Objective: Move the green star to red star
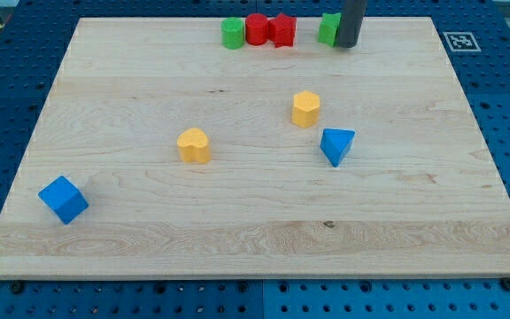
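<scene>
my tip (348,44) has no jaws and holds nothing, resting against the right side of the green star (328,29) at the board's top edge, with a gap left to close leftward to the red star (283,31).

A single camera looks down at a slant from the near edge of the counter (255,239). It takes in the whole top. No second view exists to share anything.
</scene>
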`<state>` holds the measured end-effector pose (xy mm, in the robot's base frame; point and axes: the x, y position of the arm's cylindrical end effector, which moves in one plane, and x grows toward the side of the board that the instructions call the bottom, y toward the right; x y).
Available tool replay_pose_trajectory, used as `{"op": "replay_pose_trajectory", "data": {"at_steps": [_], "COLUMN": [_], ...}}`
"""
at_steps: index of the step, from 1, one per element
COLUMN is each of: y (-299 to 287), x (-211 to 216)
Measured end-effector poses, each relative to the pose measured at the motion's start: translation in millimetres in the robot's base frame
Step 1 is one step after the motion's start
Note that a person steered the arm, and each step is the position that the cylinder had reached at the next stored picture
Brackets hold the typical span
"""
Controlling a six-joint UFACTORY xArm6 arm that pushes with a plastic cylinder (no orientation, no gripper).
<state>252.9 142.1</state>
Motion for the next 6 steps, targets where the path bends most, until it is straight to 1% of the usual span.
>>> {"op": "replay_pose_trajectory", "data": {"at_steps": [1,2,3,4,5,6], "y": [3,32,51,36,13,-3], "x": [0,-1,-29,-50,-42,-26]}}
